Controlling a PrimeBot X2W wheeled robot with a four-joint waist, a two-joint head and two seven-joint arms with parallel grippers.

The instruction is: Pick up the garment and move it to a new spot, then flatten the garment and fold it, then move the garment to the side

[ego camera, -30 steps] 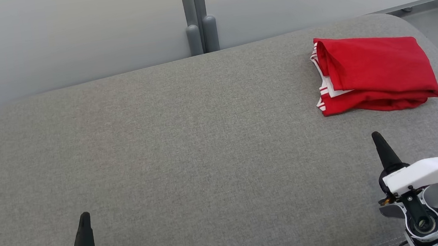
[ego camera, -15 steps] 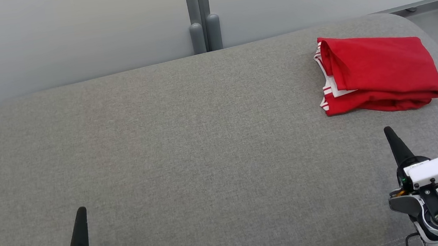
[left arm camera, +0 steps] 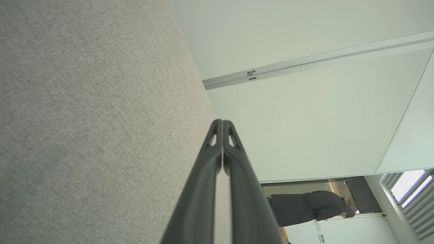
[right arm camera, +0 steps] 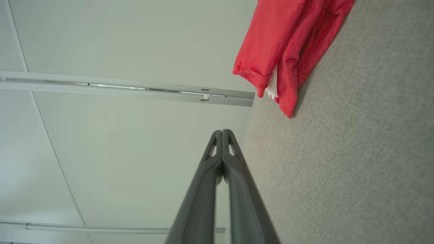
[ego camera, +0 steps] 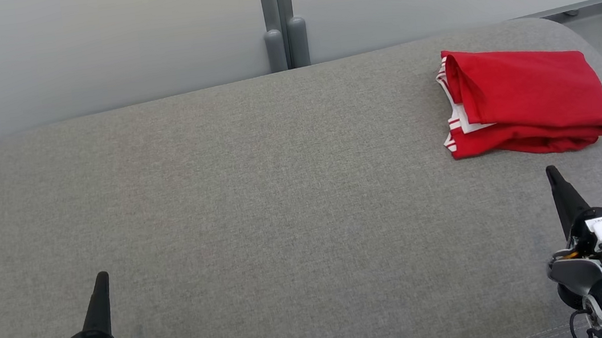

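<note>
Red garment (ego camera: 528, 98) lies folded, far right on grey cushion (ego camera: 281, 194): set aside, likely task's end. Left gripper (ego camera: 101, 279) and right gripper (ego camera: 552, 172) clenched, empty, parked near edge, clear of it.

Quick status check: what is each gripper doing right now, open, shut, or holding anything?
Left gripper: shut, holding nothing.
Right gripper: shut, holding nothing; the folded red garment lies apart from it.
</note>
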